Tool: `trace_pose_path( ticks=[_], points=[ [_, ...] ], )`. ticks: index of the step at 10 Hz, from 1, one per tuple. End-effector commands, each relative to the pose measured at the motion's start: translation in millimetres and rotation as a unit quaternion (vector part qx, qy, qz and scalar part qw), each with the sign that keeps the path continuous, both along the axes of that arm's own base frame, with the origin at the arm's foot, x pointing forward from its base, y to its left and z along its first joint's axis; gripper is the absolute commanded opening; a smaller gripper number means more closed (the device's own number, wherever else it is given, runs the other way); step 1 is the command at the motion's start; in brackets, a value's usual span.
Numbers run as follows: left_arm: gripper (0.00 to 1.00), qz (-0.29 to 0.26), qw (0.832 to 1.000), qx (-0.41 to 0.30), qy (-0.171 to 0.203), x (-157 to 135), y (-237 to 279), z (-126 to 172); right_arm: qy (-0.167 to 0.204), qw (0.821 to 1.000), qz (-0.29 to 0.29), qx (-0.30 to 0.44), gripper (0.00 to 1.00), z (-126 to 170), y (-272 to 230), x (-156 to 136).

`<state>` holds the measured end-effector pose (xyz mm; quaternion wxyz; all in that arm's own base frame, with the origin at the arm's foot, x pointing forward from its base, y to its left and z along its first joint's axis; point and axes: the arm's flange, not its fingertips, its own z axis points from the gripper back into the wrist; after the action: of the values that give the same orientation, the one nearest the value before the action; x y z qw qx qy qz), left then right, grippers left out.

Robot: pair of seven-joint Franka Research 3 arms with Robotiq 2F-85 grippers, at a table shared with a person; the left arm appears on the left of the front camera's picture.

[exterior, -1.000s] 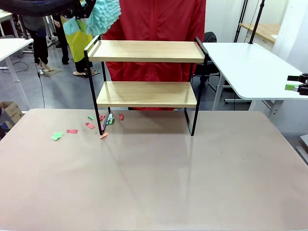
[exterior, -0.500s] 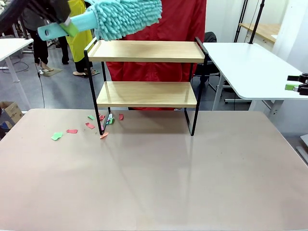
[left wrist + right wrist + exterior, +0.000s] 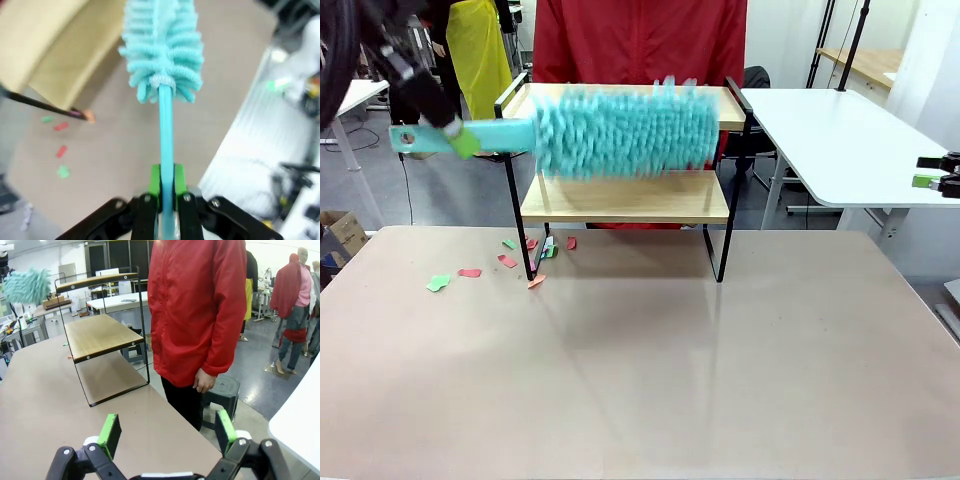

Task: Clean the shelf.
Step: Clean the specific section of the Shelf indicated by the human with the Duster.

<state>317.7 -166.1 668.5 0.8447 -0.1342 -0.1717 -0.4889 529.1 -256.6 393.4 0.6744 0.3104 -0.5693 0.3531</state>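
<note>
Now left end effector [image 3: 165, 200] clamps duster [image 3: 620, 130] before shelf [image 3: 625, 196] front edge; right end effector [image 3: 165, 432] spread wide.

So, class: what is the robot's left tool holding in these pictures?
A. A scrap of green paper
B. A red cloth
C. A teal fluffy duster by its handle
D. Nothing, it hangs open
C: the left tool is shut on the duster's teal handle, its fluffy head in front of the shelf.
</note>
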Motion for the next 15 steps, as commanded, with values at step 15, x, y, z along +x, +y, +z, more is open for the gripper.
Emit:
trace_pose_path(
  ticks=[15],
  points=[
    [0.13,-0.067,0.934,0.348,0.039,-82,70,31,0.006,1.0,-0.005,-0.006,1.0,7,4,1]
  ],
)
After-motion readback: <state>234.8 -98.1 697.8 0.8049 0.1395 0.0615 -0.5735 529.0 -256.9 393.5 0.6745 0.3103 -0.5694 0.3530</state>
